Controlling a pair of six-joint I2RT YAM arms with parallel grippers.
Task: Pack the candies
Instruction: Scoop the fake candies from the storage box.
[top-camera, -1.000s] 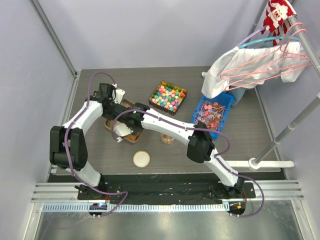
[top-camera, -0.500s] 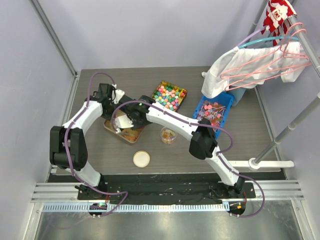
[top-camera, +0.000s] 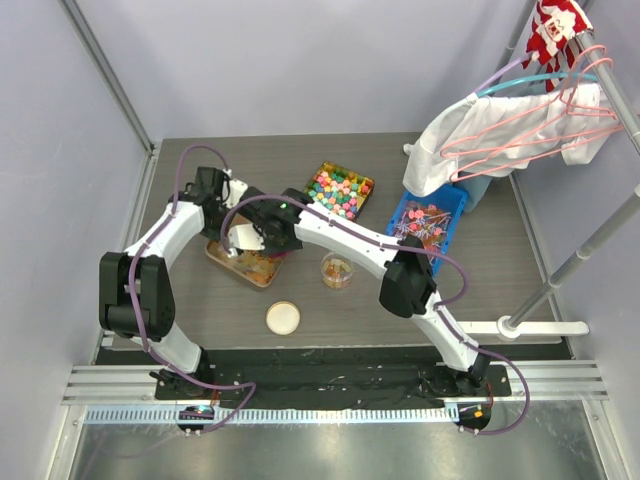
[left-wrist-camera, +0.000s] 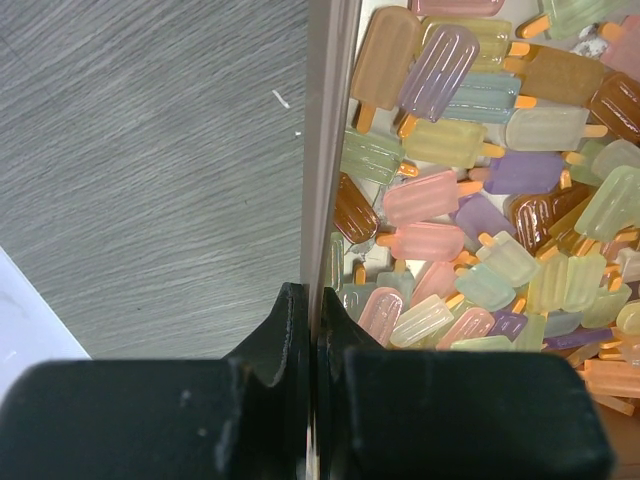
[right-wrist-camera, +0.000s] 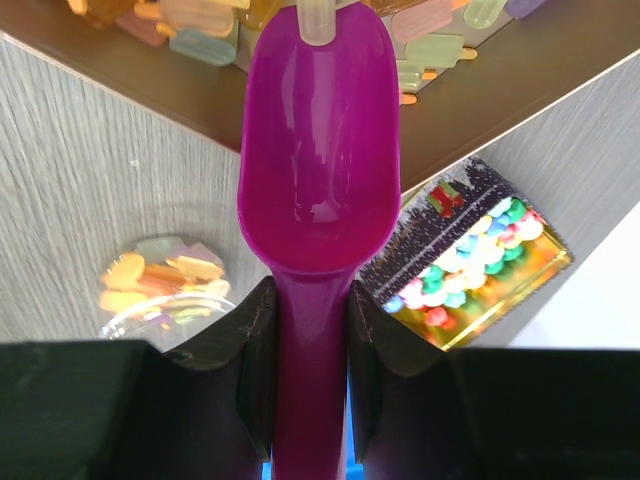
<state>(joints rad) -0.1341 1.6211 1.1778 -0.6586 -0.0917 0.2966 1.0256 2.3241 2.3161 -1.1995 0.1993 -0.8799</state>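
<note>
Many pastel popsicle-shaped candies: dig shallow, lift level.
Left tool: pinched on brown tray rim, steadying.
Right tool: clamped on magenta plastic scoop handle.

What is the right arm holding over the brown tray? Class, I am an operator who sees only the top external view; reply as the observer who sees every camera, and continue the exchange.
Observer: The right fingers clamp the handle of a magenta scoop, and a pale candy lies at the front lip of its bowl.
Operator: And the left arm?
Observer: The left fingers are shut on the thin side wall of the tray.
Operator: What lies in it?
Observer: Popsicle-shaped candies in pink, purple, green, yellow and brown, piled loosely.
</note>
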